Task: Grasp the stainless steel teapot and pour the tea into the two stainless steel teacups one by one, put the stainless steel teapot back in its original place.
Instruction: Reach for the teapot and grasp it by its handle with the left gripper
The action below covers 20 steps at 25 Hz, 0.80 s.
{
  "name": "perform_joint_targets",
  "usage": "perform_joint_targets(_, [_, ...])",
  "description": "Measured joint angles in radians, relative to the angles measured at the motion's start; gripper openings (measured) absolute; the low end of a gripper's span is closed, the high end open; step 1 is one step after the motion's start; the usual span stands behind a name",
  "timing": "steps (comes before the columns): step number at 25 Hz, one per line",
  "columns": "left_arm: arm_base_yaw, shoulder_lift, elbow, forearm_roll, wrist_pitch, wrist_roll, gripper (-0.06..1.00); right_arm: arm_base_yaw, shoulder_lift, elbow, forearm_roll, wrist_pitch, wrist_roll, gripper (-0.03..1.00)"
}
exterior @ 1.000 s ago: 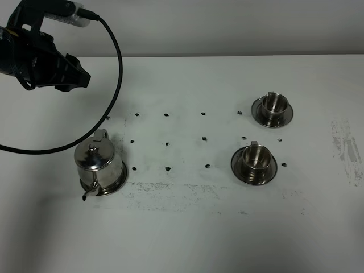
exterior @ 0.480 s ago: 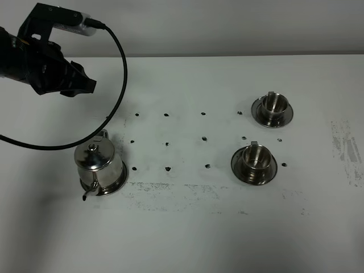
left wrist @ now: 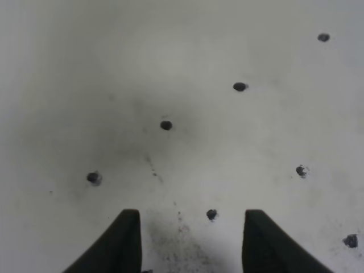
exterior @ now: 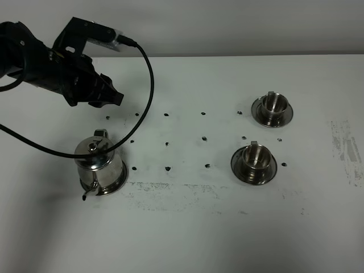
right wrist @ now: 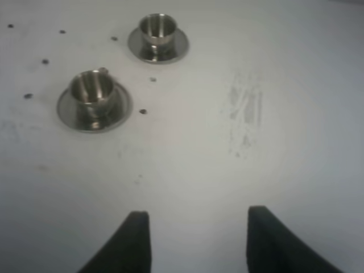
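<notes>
Left gripper (exterior: 115, 98) nearer teapot (exterior: 100, 166) (still apart)

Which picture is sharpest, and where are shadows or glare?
Exterior high view: sharp, even light; bright glints on the teapot, a faint shadow on the table to its left. Left wrist view: soft, a dim grey shadow on the table. Right wrist view: slightly blurred; the nearer cup reflects light.

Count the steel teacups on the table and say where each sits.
2. The far teacup stands right of centre toward the back; the near teacup in front of it, slightly left. None appears hidden.
</notes>
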Motion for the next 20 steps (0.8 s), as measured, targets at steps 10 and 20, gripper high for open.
perform_joint_targets(10, [-0.020,0.053,0.000,0.000,-0.006,-0.012,0.40,-0.040,0.000,0.000,0.019,-0.001,0.012,0.39])
perform_joint_targets(20, [-0.020,0.055,0.000,0.000,-0.010,-0.013,0.40,0.008,0.000,0.000,0.023,-0.002,0.015,0.39])
